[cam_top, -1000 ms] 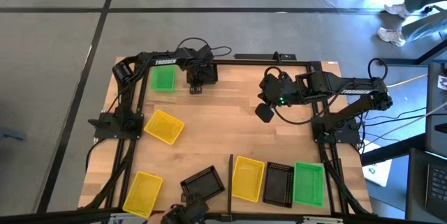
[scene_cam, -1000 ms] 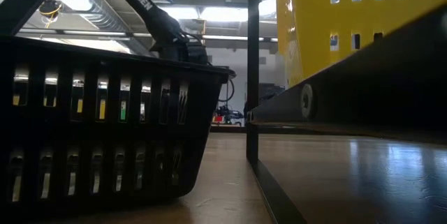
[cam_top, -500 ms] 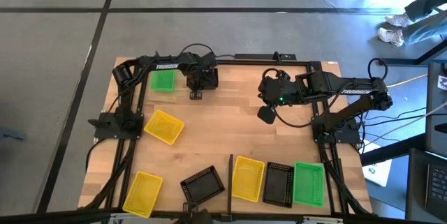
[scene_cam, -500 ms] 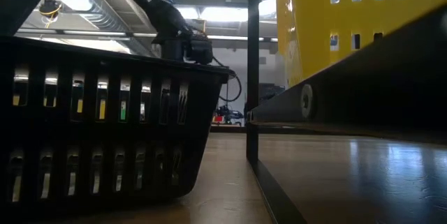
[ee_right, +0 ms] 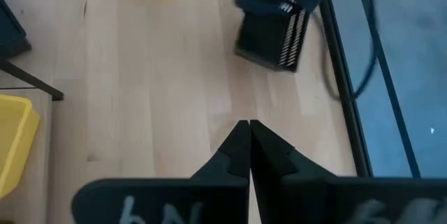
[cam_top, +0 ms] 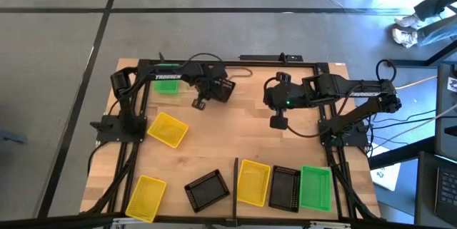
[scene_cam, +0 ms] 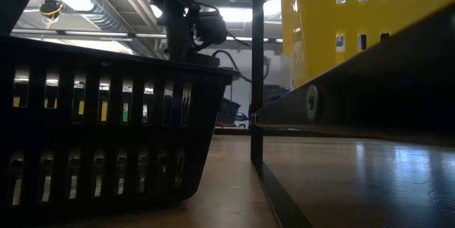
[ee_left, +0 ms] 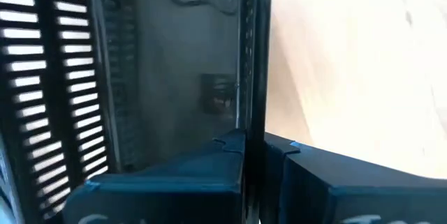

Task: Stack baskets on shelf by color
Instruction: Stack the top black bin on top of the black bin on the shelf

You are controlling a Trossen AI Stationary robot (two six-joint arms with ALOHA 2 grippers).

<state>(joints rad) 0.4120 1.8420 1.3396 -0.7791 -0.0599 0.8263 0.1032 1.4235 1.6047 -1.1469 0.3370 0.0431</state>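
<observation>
— Left arm has swung its wrist out from the far edge toward the table's middle. Its fingers, which stood slightly open a second ago, are now closed.

— Closed on what?

— On the held black basket. The left gripper pinches one lattice wall, and the basket hangs tilted off the tabletop, near the far edge.

— And the other arm?

— The right gripper hovers over bare wood near the centre, fingers pressed together with nothing between them. It looks to be waiting.

— So which step is this?

— I judge it as the carry of a black one. The shelf at the near right already bears a yellow basket, a shelf black basket and a green basket side by side. Each looks like the base of its colour's pile.

— What remains on the table?

— A far green basket under the left arm, two loose yellow baskets on the left side, and a loose black basket just beside the shelf's black bar.

— What does the next move call for?

— Probably crossing to the near right. The load must be levelled and squared over the shelf black basket so that it nests rather than catching a rim.

— Any risk?

— The grip holds only one thin wall, so the basket may swing or slip during that reach.
</observation>
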